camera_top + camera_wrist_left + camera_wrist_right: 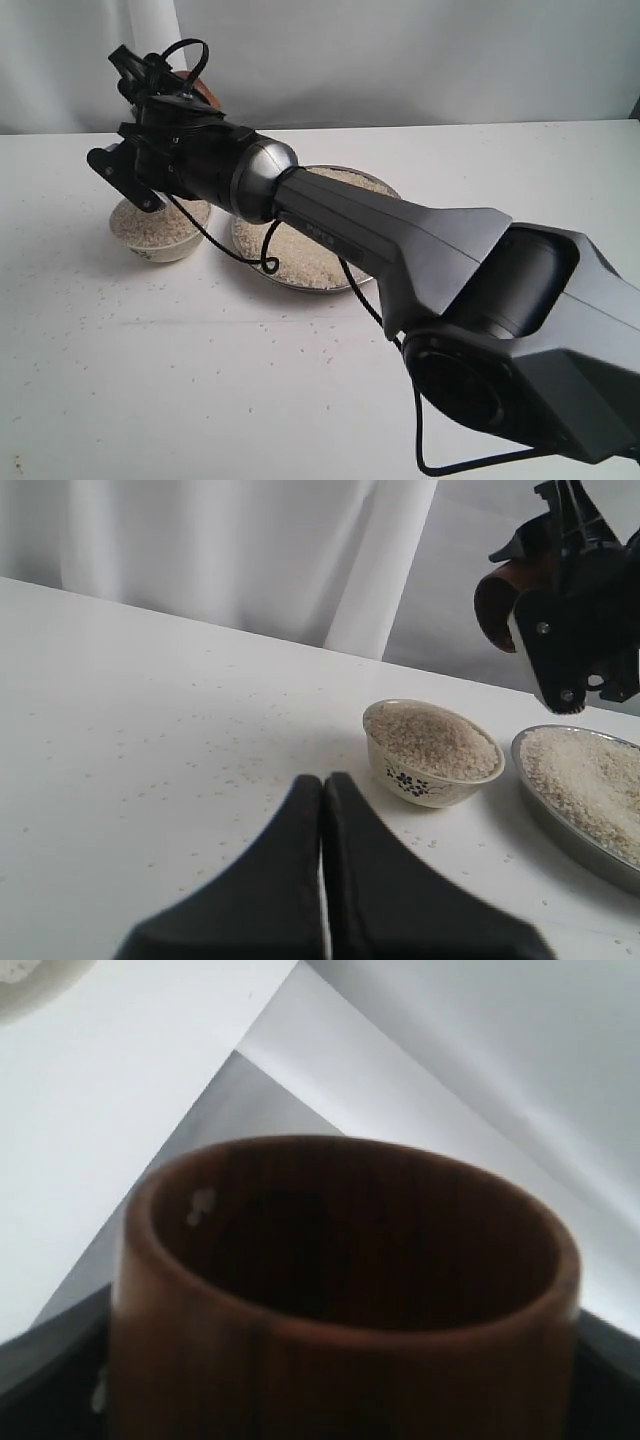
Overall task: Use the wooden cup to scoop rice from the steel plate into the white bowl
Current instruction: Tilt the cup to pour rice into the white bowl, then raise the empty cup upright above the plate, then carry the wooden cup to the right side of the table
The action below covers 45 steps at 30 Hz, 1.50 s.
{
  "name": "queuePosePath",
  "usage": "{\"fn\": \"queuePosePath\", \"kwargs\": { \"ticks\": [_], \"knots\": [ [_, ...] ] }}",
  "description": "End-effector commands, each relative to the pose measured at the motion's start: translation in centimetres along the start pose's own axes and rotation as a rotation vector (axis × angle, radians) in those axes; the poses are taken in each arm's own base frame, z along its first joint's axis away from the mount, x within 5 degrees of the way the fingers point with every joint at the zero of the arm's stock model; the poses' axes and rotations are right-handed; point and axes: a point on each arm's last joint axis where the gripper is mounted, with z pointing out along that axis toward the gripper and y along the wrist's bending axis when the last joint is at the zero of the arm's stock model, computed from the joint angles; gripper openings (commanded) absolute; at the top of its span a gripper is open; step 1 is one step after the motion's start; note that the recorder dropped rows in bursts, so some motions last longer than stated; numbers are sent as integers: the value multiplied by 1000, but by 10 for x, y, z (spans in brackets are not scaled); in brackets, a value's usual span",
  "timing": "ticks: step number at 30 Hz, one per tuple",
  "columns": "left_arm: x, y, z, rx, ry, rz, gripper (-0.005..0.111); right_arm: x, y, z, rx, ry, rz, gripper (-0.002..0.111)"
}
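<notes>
My right gripper (168,88) is shut on the wooden cup (205,92), holding it in the air above and behind the white bowl (160,238). The cup (340,1300) looks dark inside, with a few grains stuck near its rim. The bowl (432,755) is heaped with rice (435,738). Beside it stands the steel plate (300,288), covered in rice (305,250) and partly hidden by my right arm. My left gripper (323,785) is shut on nothing, high over the table and short of the bowl.
Loose grains (120,320) speckle the white table in front of and around the dishes. A white curtain (250,550) hangs behind the table's far edge. My right arm (420,260) stretches diagonally across the scene over the plate.
</notes>
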Motion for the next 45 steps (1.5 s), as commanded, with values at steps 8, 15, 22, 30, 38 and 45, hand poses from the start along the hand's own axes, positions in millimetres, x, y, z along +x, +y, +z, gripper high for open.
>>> {"fn": "queuePosePath", "kwargs": {
  "ticks": [8, 15, 22, 30, 38, 45],
  "knots": [
    [-1, -1, 0, 8, -11, -4, 0, 30, -36, -34, -3, -57, 441, 0],
    [-1, -1, 0, 8, -11, -4, 0, 78, -59, -76, -137, -81, 797, 0],
    [-1, -1, 0, 8, -11, -4, 0, 144, -56, -101, -362, -145, 1119, 0],
    [-1, -1, 0, 8, -11, -4, 0, 192, -36, -110, -554, -135, 1267, 0],
    [-1, -1, 0, 8, -11, -4, 0, 200, 12, -95, -744, -91, 1301, 0],
    [-1, -1, 0, 8, -11, -4, 0, 213, 68, -89, -854, -119, 1409, 0]
  ]
}}
